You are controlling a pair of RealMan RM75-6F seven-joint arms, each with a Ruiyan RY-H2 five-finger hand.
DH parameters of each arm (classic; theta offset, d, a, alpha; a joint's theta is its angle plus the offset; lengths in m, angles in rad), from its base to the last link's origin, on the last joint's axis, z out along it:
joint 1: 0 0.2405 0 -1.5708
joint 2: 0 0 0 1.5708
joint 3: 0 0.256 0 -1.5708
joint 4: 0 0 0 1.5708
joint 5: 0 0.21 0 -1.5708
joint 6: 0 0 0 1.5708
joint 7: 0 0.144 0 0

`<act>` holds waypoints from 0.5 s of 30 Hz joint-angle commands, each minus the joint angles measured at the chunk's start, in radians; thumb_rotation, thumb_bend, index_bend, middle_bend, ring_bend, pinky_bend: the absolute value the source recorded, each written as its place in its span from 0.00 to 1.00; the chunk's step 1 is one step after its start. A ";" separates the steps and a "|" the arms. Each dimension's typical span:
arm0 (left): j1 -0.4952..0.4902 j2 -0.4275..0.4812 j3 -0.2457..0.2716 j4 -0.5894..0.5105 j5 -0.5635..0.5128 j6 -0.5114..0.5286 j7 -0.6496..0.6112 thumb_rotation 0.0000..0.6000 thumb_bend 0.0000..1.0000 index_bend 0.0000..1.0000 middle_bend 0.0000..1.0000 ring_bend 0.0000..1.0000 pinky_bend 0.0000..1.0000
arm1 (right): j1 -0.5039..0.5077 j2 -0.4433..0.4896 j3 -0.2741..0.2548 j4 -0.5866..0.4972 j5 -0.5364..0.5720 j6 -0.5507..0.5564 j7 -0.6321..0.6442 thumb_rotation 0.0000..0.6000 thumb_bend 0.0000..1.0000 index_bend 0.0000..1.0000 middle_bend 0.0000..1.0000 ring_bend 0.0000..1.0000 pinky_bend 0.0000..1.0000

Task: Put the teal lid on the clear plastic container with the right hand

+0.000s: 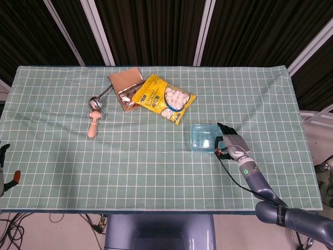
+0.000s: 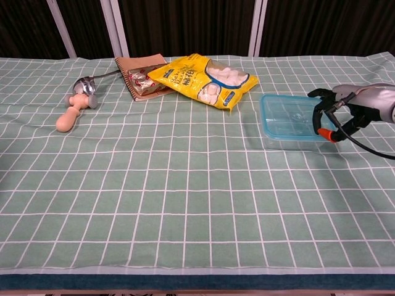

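Teal lid [image 2: 290, 116] tilts, raised edge at right robot hand [image 2: 338, 113].

Sitting on the bench [image 1: 62, 172], counted by kind:
- one clear plastic container [image 2: 290, 137], wearing one teal lid [image 2: 289, 117]
- one yellow snack bag [image 1: 163, 98]
- one brown packet [image 1: 126, 82]
- one metal scoop [image 1: 95, 102] showing a metal handle
- one wooden mallet-like object
- one robot hand [image 1: 232, 143] showing beside the container
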 commanded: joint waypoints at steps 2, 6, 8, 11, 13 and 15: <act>0.000 0.000 0.000 0.000 0.000 0.000 0.001 1.00 0.35 0.13 0.00 0.00 0.00 | -0.007 -0.009 0.002 0.016 -0.020 0.001 0.025 1.00 0.53 0.59 0.00 0.00 0.00; 0.000 0.000 0.000 -0.001 -0.001 0.000 0.002 1.00 0.35 0.13 0.00 0.00 0.00 | -0.012 -0.022 0.004 0.037 -0.043 0.001 0.053 1.00 0.53 0.59 0.00 0.00 0.00; 0.000 -0.001 0.000 -0.001 -0.001 0.000 0.002 1.00 0.35 0.13 0.00 0.00 0.00 | -0.013 -0.026 0.005 0.047 -0.054 0.002 0.064 1.00 0.53 0.59 0.00 0.00 0.00; 0.000 -0.001 0.001 -0.001 -0.001 0.000 0.003 1.00 0.35 0.13 0.00 0.00 0.00 | -0.016 -0.034 0.005 0.060 -0.070 0.005 0.074 1.00 0.53 0.59 0.00 0.00 0.00; 0.000 0.000 0.001 -0.001 -0.001 -0.001 0.003 1.00 0.35 0.13 0.00 0.00 0.00 | -0.019 -0.040 0.005 0.068 -0.081 0.010 0.082 1.00 0.53 0.59 0.00 0.00 0.00; 0.000 0.000 0.001 -0.001 -0.001 -0.001 0.003 1.00 0.35 0.13 0.00 0.00 0.00 | -0.024 -0.047 0.003 0.077 -0.099 0.018 0.095 1.00 0.53 0.59 0.00 0.00 0.00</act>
